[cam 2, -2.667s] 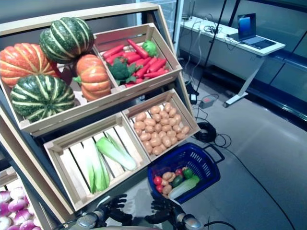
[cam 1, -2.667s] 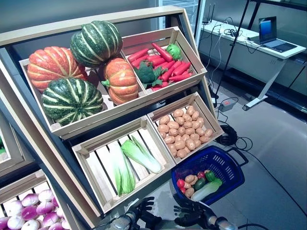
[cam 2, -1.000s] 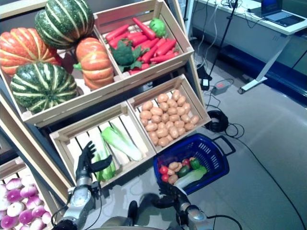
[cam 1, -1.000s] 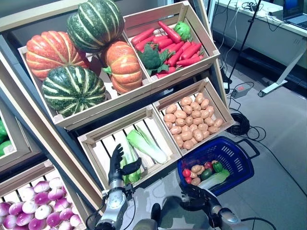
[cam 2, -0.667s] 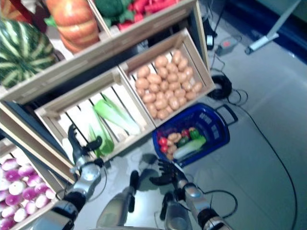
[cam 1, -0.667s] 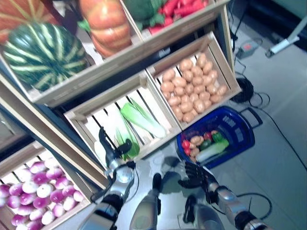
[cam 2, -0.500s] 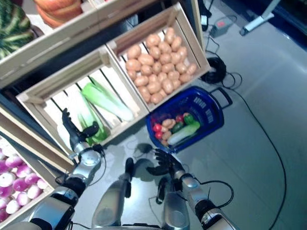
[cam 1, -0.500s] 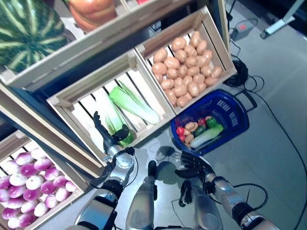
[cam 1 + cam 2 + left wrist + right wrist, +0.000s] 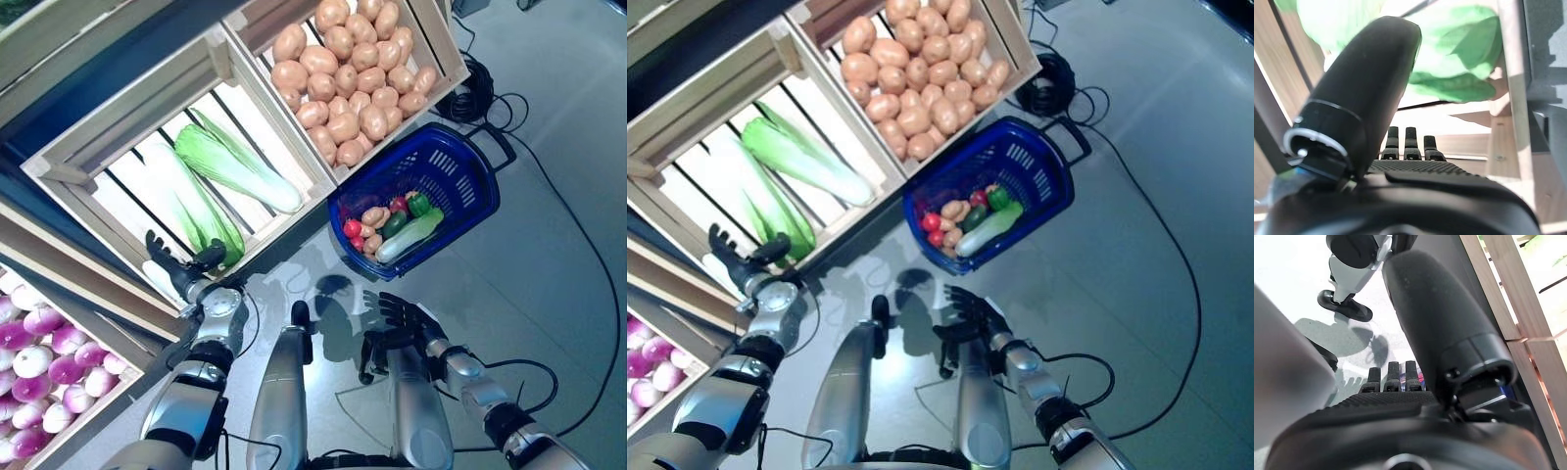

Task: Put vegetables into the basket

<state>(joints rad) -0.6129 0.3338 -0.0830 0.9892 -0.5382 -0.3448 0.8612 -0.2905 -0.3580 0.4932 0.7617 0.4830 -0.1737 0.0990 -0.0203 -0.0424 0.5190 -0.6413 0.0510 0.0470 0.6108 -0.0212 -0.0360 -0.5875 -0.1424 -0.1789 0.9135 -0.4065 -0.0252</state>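
The blue plastic basket point(image 9: 468, 176) stands on the floor in front of the wooden stand. In it lie red tomatoes point(image 9: 353, 228), small potatoes, a green pepper point(image 9: 418, 204), a dark green cucumber and a long pale green vegetable point(image 9: 409, 235). My left hand point(image 9: 182, 275) is open at the front edge of the lower left crate point(image 9: 282, 221), right beside a long green leafy cabbage point(image 9: 203, 221). The left wrist view shows its straight fingers point(image 9: 1408, 144) below that cabbage point(image 9: 1459, 63). My right hand point(image 9: 408, 316) is open and empty, low over the floor, short of the basket.
The slanted wooden stand point(image 9: 118, 117) takes up the left and top. A second crate point(image 9: 446, 59) overhangs just behind the basket. Black cables point(image 9: 478, 80) coil on the grey floor to the right of the stand.
The camera has tilted down, so the whole picture has shifted. My left hand has moved level to the cabbage crate's front edge. My right hand has stayed low near the basket.
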